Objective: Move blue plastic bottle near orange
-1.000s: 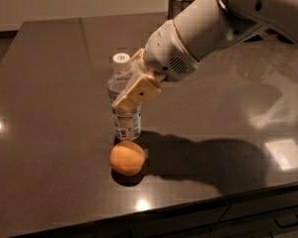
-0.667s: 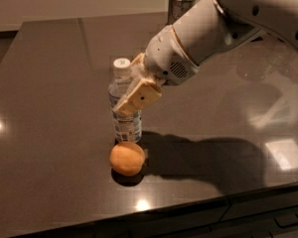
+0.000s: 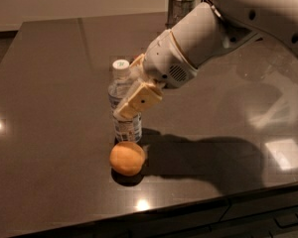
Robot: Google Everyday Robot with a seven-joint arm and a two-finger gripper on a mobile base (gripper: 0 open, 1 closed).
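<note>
Has the upright blue plastic bottle (image 3: 127, 129) mid-body in the open gripper (image 3: 123, 102), just at 12 o'clock of the orange (image 3: 127, 158), on the dark table (image 3: 49, 83).

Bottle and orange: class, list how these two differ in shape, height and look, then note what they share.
The bottle is tall, upright and clear with a white cap; the orange is round, low and solid-coloured. The robot's hand is at the bottle's middle; nothing is at the orange. Both are on the dark table, close together near its front edge.
</note>
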